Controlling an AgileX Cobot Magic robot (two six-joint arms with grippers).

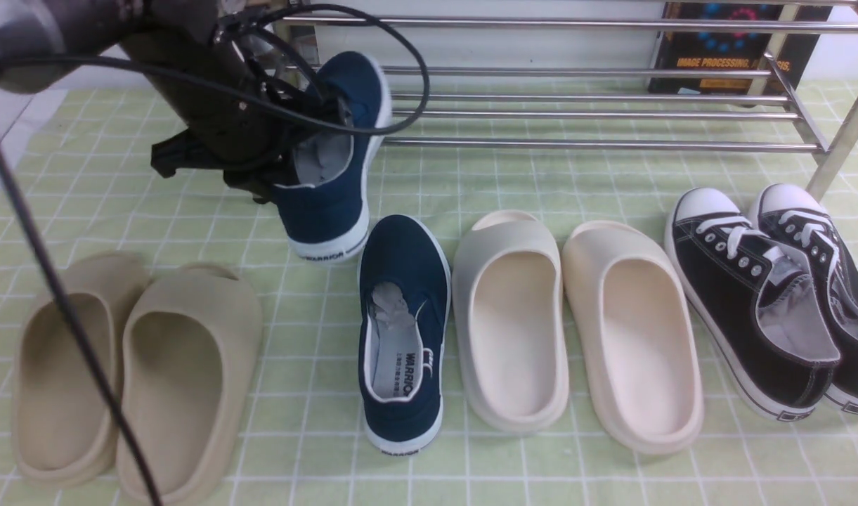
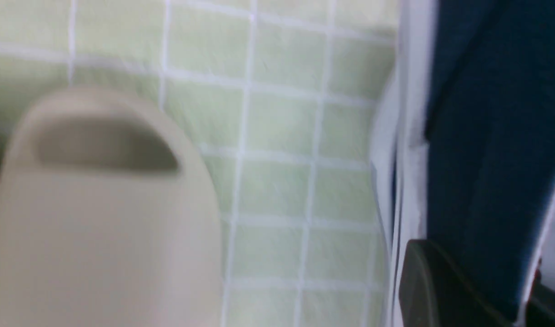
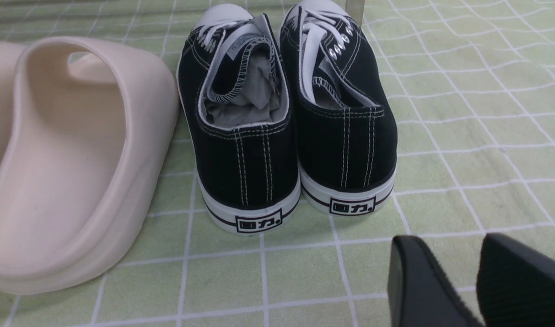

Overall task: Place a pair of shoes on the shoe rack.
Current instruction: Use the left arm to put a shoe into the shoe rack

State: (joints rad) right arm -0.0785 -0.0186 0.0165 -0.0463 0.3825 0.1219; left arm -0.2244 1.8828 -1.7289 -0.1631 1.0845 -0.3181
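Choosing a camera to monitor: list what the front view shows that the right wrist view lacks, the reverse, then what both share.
Front only: the left claw shut on one navy shoe, toe tilted toward the shoe rack; the other navy shoe lying flat; tan slides. Right wrist only: the open right claw. Both: black sneakers, cream slides, green checked cloth.

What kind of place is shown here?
Probably a staged test area: a pale green checked cloth, a shiny chrome-tube shoe rack, and the left gripper holding a navy-blue canvas sneaker.
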